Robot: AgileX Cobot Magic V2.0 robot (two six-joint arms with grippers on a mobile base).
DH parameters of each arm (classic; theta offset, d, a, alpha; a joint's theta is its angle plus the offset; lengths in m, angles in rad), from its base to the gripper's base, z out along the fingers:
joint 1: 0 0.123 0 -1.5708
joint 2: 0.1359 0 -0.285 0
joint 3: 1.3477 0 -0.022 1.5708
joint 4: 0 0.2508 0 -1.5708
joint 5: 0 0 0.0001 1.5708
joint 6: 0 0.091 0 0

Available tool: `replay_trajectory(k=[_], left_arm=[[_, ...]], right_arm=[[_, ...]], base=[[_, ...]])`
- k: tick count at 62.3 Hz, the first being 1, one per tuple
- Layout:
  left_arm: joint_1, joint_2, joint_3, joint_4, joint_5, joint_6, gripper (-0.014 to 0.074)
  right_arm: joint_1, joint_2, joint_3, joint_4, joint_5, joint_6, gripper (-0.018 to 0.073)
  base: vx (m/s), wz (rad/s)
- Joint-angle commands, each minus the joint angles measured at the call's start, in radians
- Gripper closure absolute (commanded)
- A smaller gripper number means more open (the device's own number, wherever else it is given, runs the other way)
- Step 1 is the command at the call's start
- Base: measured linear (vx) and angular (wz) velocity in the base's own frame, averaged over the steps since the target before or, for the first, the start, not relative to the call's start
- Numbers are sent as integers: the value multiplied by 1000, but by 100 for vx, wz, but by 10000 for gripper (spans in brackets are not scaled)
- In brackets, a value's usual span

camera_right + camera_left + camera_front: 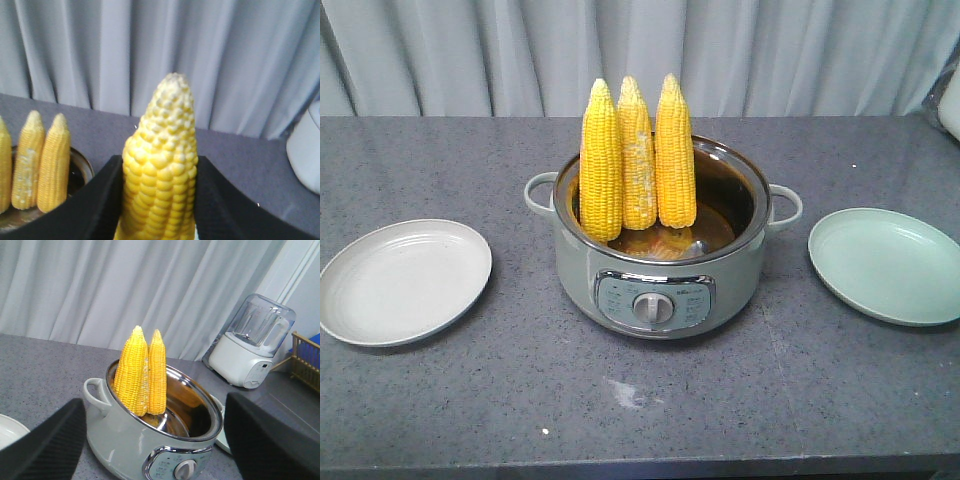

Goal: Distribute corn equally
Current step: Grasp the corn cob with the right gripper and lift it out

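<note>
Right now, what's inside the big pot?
Three corn cobs stand tips-up in the pot, toward its back. The front wall hides the nearest floor, and the cobs cover the wall behind them.

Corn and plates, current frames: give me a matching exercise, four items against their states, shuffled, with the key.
Things:
A. patchy cob
B. fourth cob
C. green plate
D. left gripper

States:
1. open, holding nothing
2. clamped in the right gripper
3. bare, beside the pot
4. upright in the pot, middle of three

Pairs: A-4, B-2, C-3, D-1.
</note>
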Motion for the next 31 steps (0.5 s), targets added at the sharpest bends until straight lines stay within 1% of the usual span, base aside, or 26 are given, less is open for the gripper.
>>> replay_trajectory(k=[1,20,31], left_arm=[[-1,9,-33,-41,-30,4,42],[-1,9,-33,-41,-30,4,42],[-1,9,-33,-41,-31,4,42]], right_arm=[[-26,57,-26,-23,-15,43,564],[-30,357,-26,-22,4,44,564],[-30,488,-26,-22,-1,40,562]], base=[[0,0],[0,0],[0,0]])
